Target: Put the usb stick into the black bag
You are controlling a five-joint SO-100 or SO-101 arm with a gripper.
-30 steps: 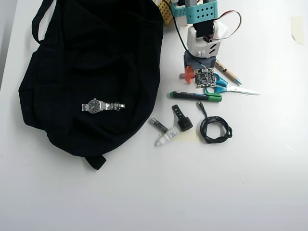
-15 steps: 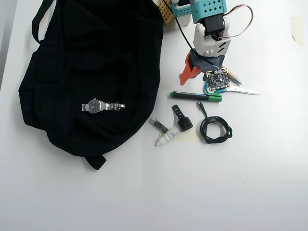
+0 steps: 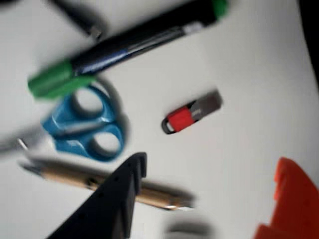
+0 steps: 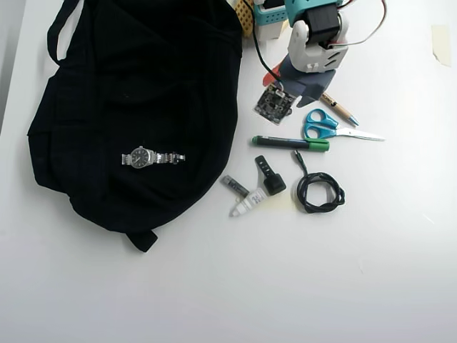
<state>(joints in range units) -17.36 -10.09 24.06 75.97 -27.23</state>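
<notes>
The usb stick (image 3: 192, 113), half red and half silver-grey, lies on the white table in the wrist view. My gripper (image 3: 212, 164) hovers above and just short of it, open and empty, with the black finger (image 3: 119, 199) at lower left and the orange finger (image 3: 294, 204) at lower right. In the overhead view the gripper (image 4: 298, 91) points down at the table right of the black bag (image 4: 143, 93), and the arm's wrist hides the usb stick. The bag lies flat on the left with a strap loop at its top.
Near the stick lie a green-capped marker (image 3: 124, 45), blue scissors (image 3: 84, 124) and a wooden pen (image 3: 104, 184). A wristwatch (image 4: 151, 157) lies on the bag. A coiled black cable (image 4: 319, 191), black fob (image 4: 270, 175), grey tube (image 4: 234, 186) and white tube (image 4: 248, 204) lie in front.
</notes>
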